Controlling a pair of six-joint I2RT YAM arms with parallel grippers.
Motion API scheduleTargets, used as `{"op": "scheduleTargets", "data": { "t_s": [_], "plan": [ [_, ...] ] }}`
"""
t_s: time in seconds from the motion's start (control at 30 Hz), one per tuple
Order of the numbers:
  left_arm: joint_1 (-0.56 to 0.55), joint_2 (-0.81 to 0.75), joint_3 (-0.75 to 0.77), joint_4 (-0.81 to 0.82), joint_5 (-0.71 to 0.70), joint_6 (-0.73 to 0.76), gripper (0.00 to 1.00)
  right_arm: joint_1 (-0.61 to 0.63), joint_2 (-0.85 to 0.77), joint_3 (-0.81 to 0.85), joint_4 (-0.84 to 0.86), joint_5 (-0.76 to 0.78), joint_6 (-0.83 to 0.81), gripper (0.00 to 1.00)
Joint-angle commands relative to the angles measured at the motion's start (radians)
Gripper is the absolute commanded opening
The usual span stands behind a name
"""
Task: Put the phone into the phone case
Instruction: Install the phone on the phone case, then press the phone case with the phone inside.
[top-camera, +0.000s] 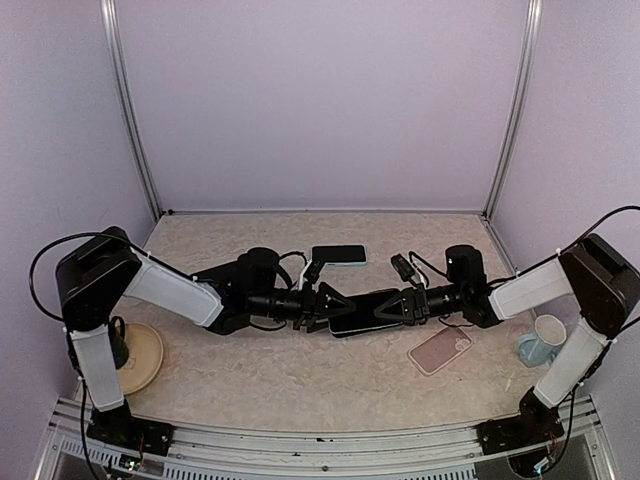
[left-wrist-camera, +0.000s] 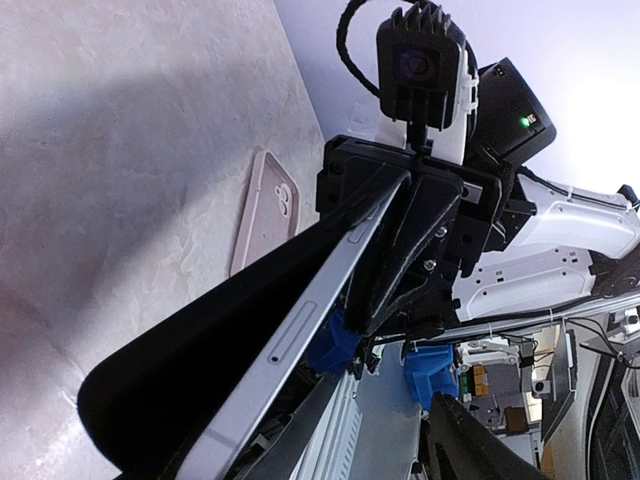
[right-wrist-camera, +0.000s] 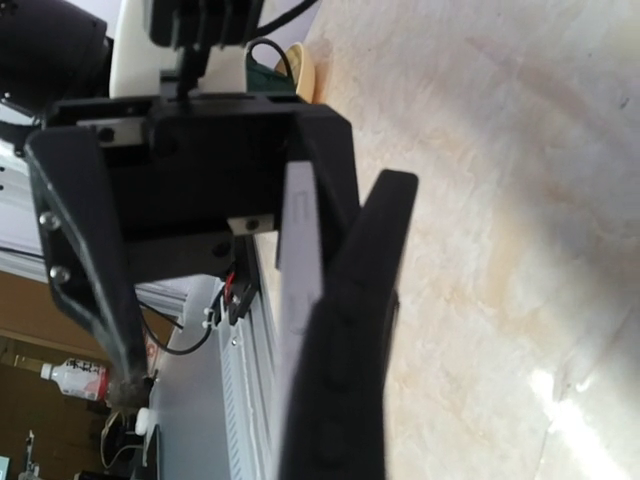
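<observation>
A black phone (top-camera: 358, 312) with a silver edge hangs just above the table's middle, between the two arms. My right gripper (top-camera: 392, 306) is shut on its right end. In the right wrist view one dark finger (right-wrist-camera: 350, 370) lies along the phone's silver side (right-wrist-camera: 300, 250). My left gripper (top-camera: 325, 303) stands open around the phone's left end. In the left wrist view a gap shows between the phone's edge (left-wrist-camera: 300, 330) and the lower finger (left-wrist-camera: 480, 445). The pink phone case (top-camera: 440, 350) lies flat on the table, near and right of the phone, also in the left wrist view (left-wrist-camera: 265, 205).
A second dark phone (top-camera: 338, 255) with a light edge lies behind the grippers. A pale blue mug (top-camera: 541, 340) stands at the right beside the right arm. A tan plate (top-camera: 140, 355) sits at the near left by the left arm's base.
</observation>
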Motion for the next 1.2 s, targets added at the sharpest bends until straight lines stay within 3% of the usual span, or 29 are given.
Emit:
{"op": "scheduleTargets", "data": {
  "t_s": [0.0,0.77,1.17],
  "plan": [
    [0.02,-0.052,-0.025,-0.098,-0.049,0.045,0.7,-0.013,-0.056,0.008,0.032,-0.046,-0.021,0.03],
    [0.043,-0.162,-0.055,-0.167,-0.062,0.158,0.89,-0.016,-0.157,0.009,-0.048,-0.075,-0.082,0.02],
    [0.041,-0.197,-0.082,-0.074,0.023,0.145,0.93,-0.016,-0.272,0.019,-0.162,-0.087,-0.173,0.03]
  ]
}}
